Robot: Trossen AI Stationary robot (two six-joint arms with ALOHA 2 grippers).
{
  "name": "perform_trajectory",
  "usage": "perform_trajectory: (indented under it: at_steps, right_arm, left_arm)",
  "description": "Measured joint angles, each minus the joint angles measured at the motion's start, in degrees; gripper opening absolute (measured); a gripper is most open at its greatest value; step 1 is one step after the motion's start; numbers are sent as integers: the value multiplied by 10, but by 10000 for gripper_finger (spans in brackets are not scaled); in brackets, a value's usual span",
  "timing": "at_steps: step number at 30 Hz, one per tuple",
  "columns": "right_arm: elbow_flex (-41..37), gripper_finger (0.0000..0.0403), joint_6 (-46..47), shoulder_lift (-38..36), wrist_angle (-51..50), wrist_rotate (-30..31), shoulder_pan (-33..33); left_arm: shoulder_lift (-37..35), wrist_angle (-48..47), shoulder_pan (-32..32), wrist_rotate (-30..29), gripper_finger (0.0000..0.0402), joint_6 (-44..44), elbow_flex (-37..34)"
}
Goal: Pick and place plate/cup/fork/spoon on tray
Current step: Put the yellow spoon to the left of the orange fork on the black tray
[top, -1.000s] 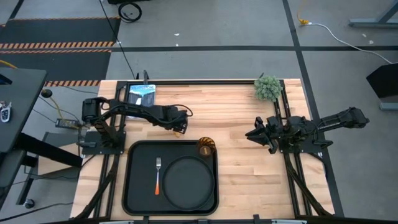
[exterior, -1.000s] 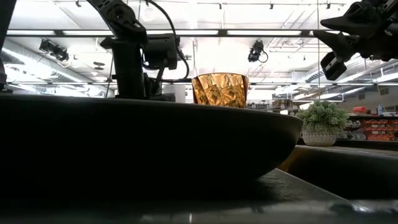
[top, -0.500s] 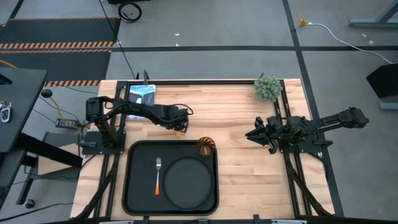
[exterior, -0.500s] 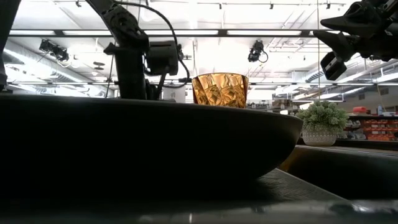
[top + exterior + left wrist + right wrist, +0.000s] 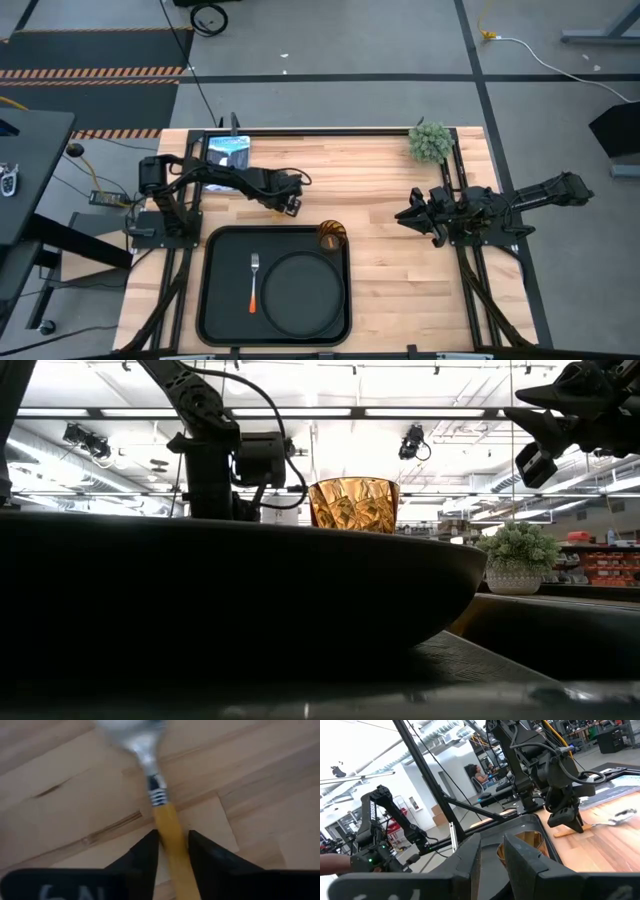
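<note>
The spoon (image 5: 167,827), with an orange handle and a silver bowl, is between the fingers of my left gripper (image 5: 287,206), just beyond the far edge of the black tray (image 5: 215,300). It also shows in the right wrist view (image 5: 615,815). On the tray lie the fork (image 5: 254,282) and the round black plate (image 5: 300,290). The amber cup (image 5: 331,236) stands upright in the tray's far right corner and shows in the low view (image 5: 353,505). My right gripper (image 5: 403,216) waits to the tray's right, slightly open and empty. My left gripper pinches the spoon's orange handle (image 5: 169,822) between its two fingers (image 5: 147,852), a little back from the metal neck. The fingers come from above and lie along the handle. The bowl (image 5: 132,732) sticks out beyond the fingertips over the wood. Whether it rests on the table I cannot tell.
A small blue-white picture panel (image 5: 228,150) stands at the far left edge. A potted plant (image 5: 430,141) stands at the far right. Bare wood lies between the tray and my right arm. People and other equipment show in the room beyond (image 5: 480,775).
My left gripper, shut on the spoon's handle, has sunk slightly and drifted a little away from the table's left edge. My right arm has kept still.
</note>
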Motion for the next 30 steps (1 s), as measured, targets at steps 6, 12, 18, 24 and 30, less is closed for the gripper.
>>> perform_trajectory:
  at_steps: [6, 12, 18, 24, 30]
  right_arm:
    - [0, 91, 0, 0, 0, 0, 0]
    - [0, 91, 0, 0, 0, 0, 0]
    - [0, 91, 0, 0, 0, 0, 0]
    - [0, 91, 0, 0, 0, 0, 0]
    - [0, 91, 0, 0, 0, 0, 0]
  left_arm:
    - [0, -7, 8, 5, 58, 22, 1]
    - [0, -9, 15, 9, 55, 39, 1]
    - [-12, -23, 15, -6, 55, 56, 6]
    - [-51, -23, 13, -12, 55, 47, 11]
    - [-112, -61, -12, -12, 56, 17, 11]
